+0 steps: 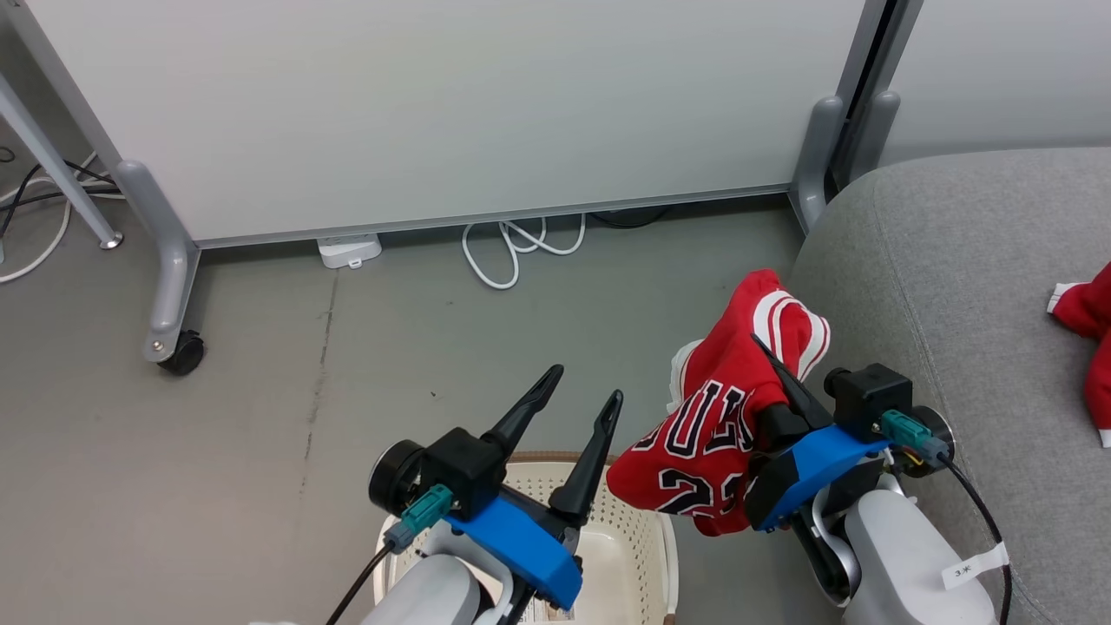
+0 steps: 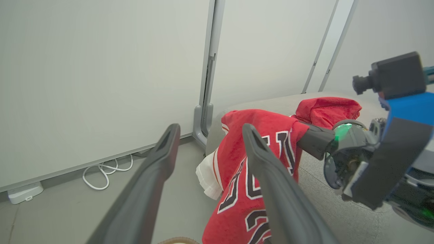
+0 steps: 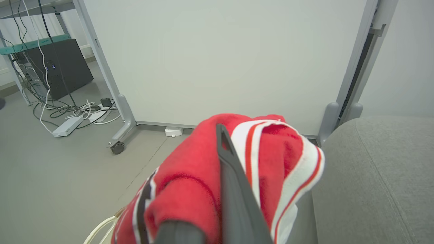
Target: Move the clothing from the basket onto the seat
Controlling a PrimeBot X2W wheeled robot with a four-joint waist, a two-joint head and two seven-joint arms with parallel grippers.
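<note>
My right gripper (image 1: 768, 360) is shut on the red jersey (image 1: 707, 425), which hangs off it in the air between the basket and the seat. The jersey (image 3: 190, 183) drapes over my right fingers (image 3: 234, 183), striped edge uppermost. In the left wrist view the jersey (image 2: 247, 169) dangles beside the grey seat (image 2: 325, 189). The plain red garment (image 1: 1089, 325) lies on the seat (image 1: 972, 286) at the right edge; it also shows as a red heap (image 2: 327, 108). My left gripper (image 1: 581, 399) stands open above the cream basket (image 1: 634, 547), nothing between its fingers (image 2: 271, 176).
A wheeled white partition panel (image 1: 434, 113) stands ahead with a castor (image 1: 180, 351), a power strip (image 1: 349, 252) and looped white cable (image 1: 512, 252) at its foot. More cables and a dark box (image 3: 64, 67) sit far left. Grey floor (image 1: 260, 417) lies left of the basket.
</note>
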